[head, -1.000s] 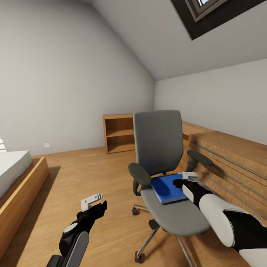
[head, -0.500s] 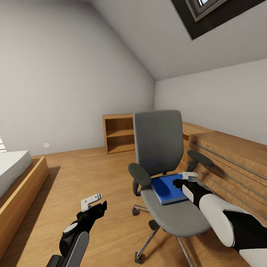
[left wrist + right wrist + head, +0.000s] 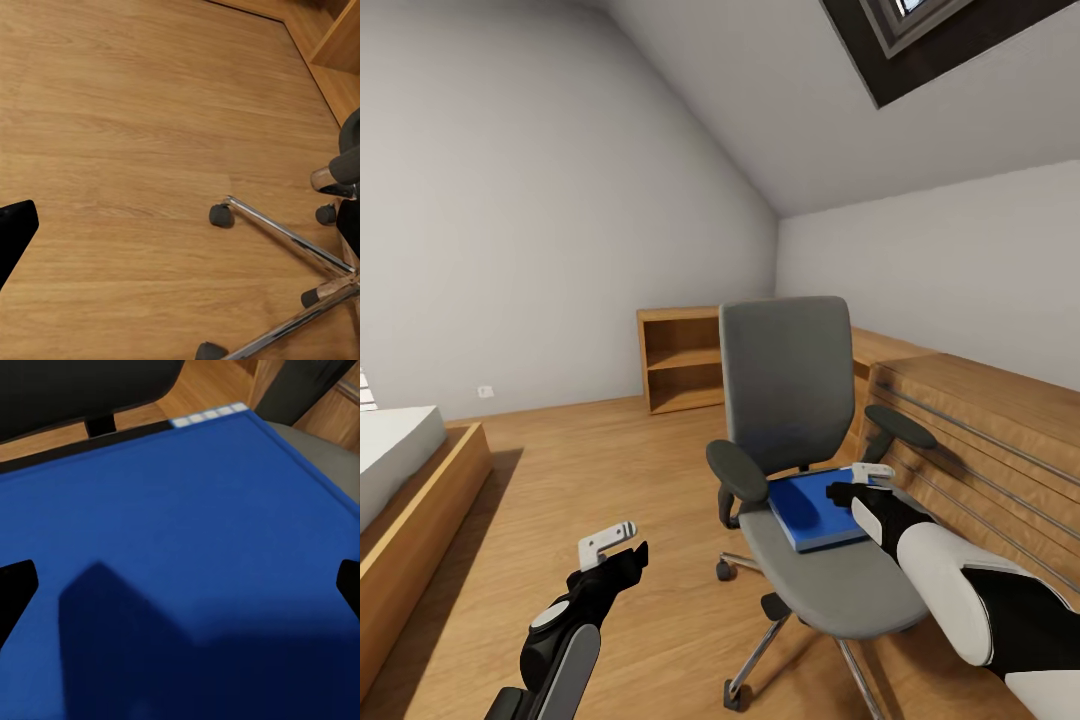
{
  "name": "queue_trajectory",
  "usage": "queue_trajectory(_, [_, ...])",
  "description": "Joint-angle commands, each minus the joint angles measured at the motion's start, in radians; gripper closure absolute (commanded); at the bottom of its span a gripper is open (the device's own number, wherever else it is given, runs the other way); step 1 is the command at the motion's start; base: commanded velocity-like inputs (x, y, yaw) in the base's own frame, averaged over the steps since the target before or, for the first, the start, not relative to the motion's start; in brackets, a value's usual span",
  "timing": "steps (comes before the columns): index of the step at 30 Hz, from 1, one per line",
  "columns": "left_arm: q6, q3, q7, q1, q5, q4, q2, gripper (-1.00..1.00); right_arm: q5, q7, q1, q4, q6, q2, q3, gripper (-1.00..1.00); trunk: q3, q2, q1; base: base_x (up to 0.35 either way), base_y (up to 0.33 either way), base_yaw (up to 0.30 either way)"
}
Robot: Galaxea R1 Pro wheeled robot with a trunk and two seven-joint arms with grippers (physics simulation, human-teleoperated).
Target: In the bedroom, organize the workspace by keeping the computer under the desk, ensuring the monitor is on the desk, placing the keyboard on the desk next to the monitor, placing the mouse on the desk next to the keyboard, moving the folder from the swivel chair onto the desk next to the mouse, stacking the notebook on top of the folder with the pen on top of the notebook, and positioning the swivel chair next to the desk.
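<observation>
your right gripper (image 3: pixel 857 483) hangs spread wide just above the folder (image 3: pixel 815 507), which lies on the swivel chair (image 3: pixel 800 400) seat's rear half, long axis toward the backrest. left gripper (image 3: pixel 622 549): can't tell its state, well off.

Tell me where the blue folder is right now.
In the head view the folder lies flat on the swivel chair seat, right of centre between the armrests, with the right gripper at its right edge. The right wrist view looks straight down on it.
</observation>
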Motion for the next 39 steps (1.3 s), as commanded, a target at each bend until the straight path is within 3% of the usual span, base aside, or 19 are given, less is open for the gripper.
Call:
queue_trajectory(1, [0.002,-0.001,0.010,-0.001,0.011,-0.001,0.000,-1.00,0.002,-0.001,0.000,-0.002,0.005,0.000,-0.008,-1.00,-0.001,0.000,0.000,0.000,0.000,0.000])
queue_trajectory(8, [0.001,-0.001,0.008,-0.001,0.011,-0.001,0.000,-1.00,0.002,-0.001,0.000,-0.001,0.005,0.000,-0.008,-1.00,-0.001,0.000,0.000,0.000,0.000,0.000])
queue_trajectory(23, [0.001,-0.001,0.011,-0.001,0.011,-0.001,0.000,-1.00,0.003,-0.001,0.000,-0.001,0.004,0.003,-0.006,-1.00,0.046,0.105,-0.058,0.000,0.000,0.000])
queue_trajectory(39, [0.001,-0.001,0.012,-0.001,0.011,-0.001,0.000,-1.00,0.003,-0.003,0.000,0.000,0.007,0.002,-0.008,-1.00,0.035,0.105,-0.058,0.000,0.000,0.000])
